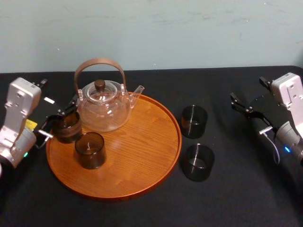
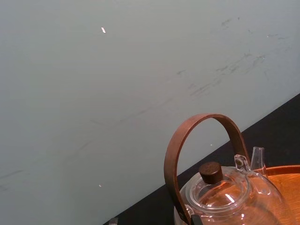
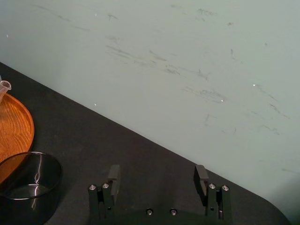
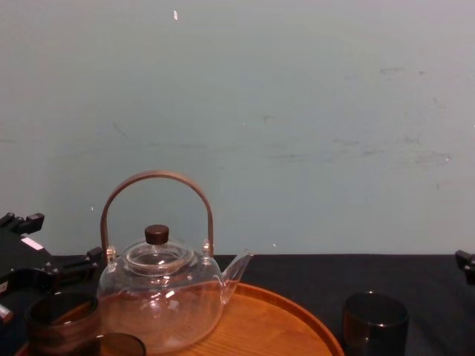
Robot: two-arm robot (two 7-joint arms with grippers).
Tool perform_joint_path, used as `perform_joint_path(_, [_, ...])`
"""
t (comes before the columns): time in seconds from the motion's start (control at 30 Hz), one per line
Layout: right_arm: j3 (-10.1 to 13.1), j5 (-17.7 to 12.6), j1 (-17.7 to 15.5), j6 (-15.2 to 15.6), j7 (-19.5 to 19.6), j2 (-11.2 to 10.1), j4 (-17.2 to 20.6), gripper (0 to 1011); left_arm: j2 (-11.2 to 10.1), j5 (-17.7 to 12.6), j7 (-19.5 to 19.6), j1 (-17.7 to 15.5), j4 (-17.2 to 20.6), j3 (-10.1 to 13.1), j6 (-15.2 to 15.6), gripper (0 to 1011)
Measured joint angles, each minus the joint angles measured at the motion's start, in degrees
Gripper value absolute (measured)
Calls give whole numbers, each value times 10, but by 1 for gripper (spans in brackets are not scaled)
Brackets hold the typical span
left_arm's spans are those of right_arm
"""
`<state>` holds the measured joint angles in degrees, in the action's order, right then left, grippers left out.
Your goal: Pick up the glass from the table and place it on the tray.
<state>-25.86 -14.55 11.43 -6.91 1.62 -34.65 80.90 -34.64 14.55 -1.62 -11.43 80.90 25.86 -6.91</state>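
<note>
Head view places the left pincer (image 1: 57,120) at the left rim of the large round orange-brown wooden tray (image 1: 142,163). It is open and empty beside a small, short, dark smoky-brown see-through glass (image 1: 66,128). It is not clamped on the glass. The glass sits just inside the tray's left edge, just beside the clear glass teapot (image 1: 102,108) with its arched brown handle, which stands upright at the tray's back left. The glass rests on the wood. A second tumbler (image 1: 90,150) of the same dark glass stands on the tray, nearer the robot and close to the first.

On the black matte table (image 1: 236,194), right of the tray, stand two more alike: a far tumbler (image 1: 194,121) and a near tumbler (image 1: 198,162), both just beside the rim and apart from each other. The right pincer (image 1: 250,115) hovers over the table's right side, well apart from them. It is released, its jaws spread wide with nothing between them.
</note>
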Motion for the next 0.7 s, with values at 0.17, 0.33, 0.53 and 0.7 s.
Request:
perform_joint_path(0.17, [0, 0, 0, 0, 0, 0, 0, 1002, 0, 0, 0, 0, 0, 0, 0, 1001])
perform_joint_path(0.33, [0, 0, 0, 0, 0, 0, 0, 1002, 0, 0, 0, 0, 0, 0, 0, 1001])
perform_joint_path(0.53, [0, 0, 0, 0, 0, 0, 0, 1002, 0, 0, 0, 0, 0, 0, 0, 1001])
perform_joint_path(0.7, [0, 0, 0, 0, 0, 0, 0, 1002, 0, 0, 0, 0, 0, 0, 0, 1001])
